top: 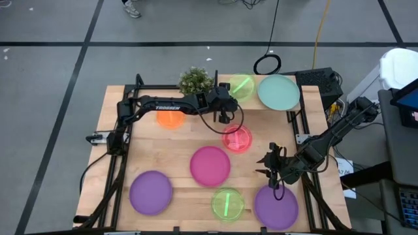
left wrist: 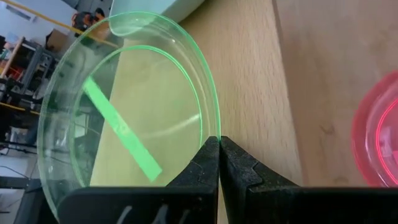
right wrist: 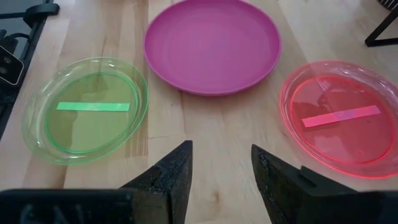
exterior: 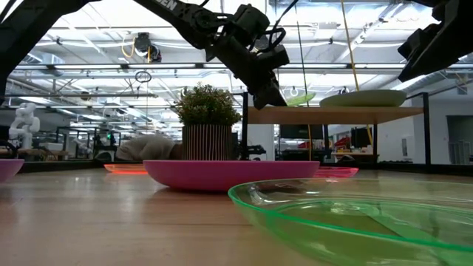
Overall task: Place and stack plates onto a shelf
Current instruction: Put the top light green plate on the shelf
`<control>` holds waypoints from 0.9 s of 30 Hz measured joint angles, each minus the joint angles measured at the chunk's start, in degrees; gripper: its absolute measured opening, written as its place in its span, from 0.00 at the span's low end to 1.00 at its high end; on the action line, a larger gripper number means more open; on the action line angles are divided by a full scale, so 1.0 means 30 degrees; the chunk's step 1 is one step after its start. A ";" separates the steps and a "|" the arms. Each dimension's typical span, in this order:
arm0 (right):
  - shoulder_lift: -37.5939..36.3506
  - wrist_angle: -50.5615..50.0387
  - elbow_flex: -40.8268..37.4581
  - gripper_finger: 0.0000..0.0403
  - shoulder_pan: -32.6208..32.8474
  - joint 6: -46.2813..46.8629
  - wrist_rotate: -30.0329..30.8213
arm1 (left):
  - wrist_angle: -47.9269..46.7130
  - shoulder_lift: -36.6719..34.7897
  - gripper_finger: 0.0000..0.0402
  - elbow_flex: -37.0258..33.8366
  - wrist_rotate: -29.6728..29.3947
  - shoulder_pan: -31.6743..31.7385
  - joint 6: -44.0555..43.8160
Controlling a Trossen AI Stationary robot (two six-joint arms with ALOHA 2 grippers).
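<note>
Shelf bearing two plates

Two purple plates, one magenta plate, one teal plate; translucent lime green plates, orange plate, pink-red plate.

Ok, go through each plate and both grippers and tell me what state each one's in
left gripper: shut, holding the shelf's lime plate by the rim
right gripper: open, empty, above the table
teal plate: on the shelf
lime green plate: held tilted on the shelf, beside the teal
pink-red plate: on the table
magenta plate: on the table
</note>
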 joint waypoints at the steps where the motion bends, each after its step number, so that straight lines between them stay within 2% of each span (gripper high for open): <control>1: 0.0000 0.0001 0.0000 0.36 0.0000 0.0000 0.0000 | 0.0000 0.0000 0.01 0.0000 -0.0007 0.0000 0.0001; 8: 0.0000 0.0037 0.0000 0.36 0.0000 -0.0007 0.0000 | 0.0228 0.0000 0.02 0.0000 -0.0007 0.0000 0.0009; 16: 0.0000 0.0037 0.0000 0.36 0.0000 -0.0015 0.0007 | 0.0240 0.0000 0.17 -0.0007 -0.0494 -0.0040 0.0028; 27: 0.0000 0.0037 -0.0007 0.36 0.0000 -0.0015 0.0015 | 0.0452 0.0000 0.18 -0.0015 -0.2024 -0.0846 0.0891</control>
